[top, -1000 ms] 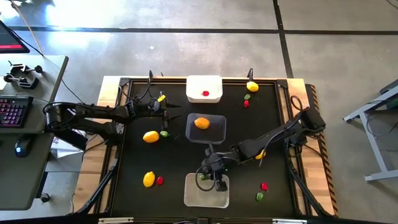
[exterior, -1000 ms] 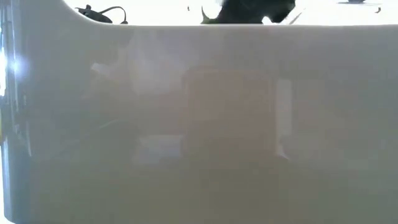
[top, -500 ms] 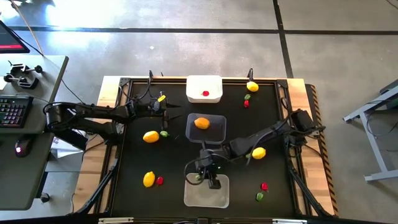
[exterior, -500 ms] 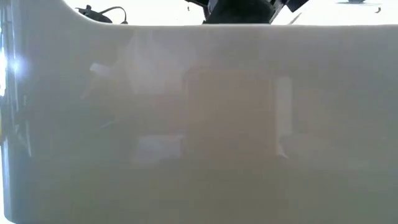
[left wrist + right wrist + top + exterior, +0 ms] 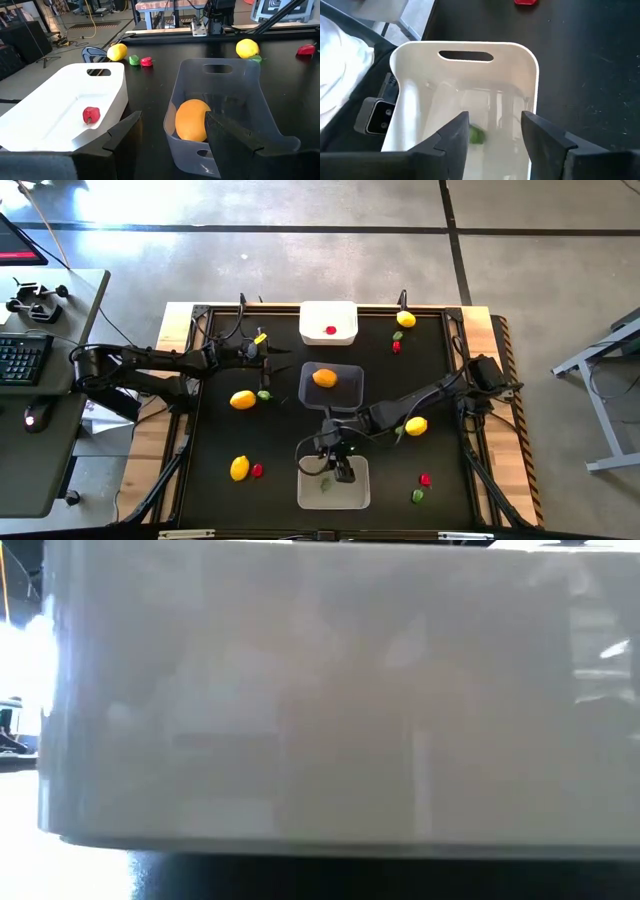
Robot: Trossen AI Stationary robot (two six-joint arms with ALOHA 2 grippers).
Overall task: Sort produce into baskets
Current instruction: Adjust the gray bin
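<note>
A grey concrete floor surrounds a black table [image 5: 270,430] seen from above, with a desk and keyboard at the far left. On the left, the left gripper [image 5: 268,352] waits over the table's far-left part, its dark jaws standing well apart around nothing; from its wrist camera the opaque white rounded tray [image 5: 60,107] holds one small red berry-like piece [image 5: 90,114], and beside it the clear dark-looking tray [image 5: 225,95] holds an orange lemon-sized oval [image 5: 192,120]. Loose on the left half of the table lie a yellow oval [image 5: 242,399] with a tiny green leafy piece [image 5: 264,394] just beside it, and nearer the front another yellow oval [image 5: 239,468] with a red piece [image 5: 257,470] beside it. In the middle, the right gripper [image 5: 340,463] hangs over the far end of the translucent pale grey tray [image 5: 334,486], jaws wide and empty, and a small green leafy piece [image 5: 477,134] lies inside that tray. The drop looks done, so the sensible course is to lift straight up clear of the tray's rim before swinging away, to avoid nudging the light tray. To the right, a yellow oval [image 5: 416,425] sits close beside the right arm, and a red piece [image 5: 425,478] and green piece [image 5: 417,495] lie near the front right.
</note>
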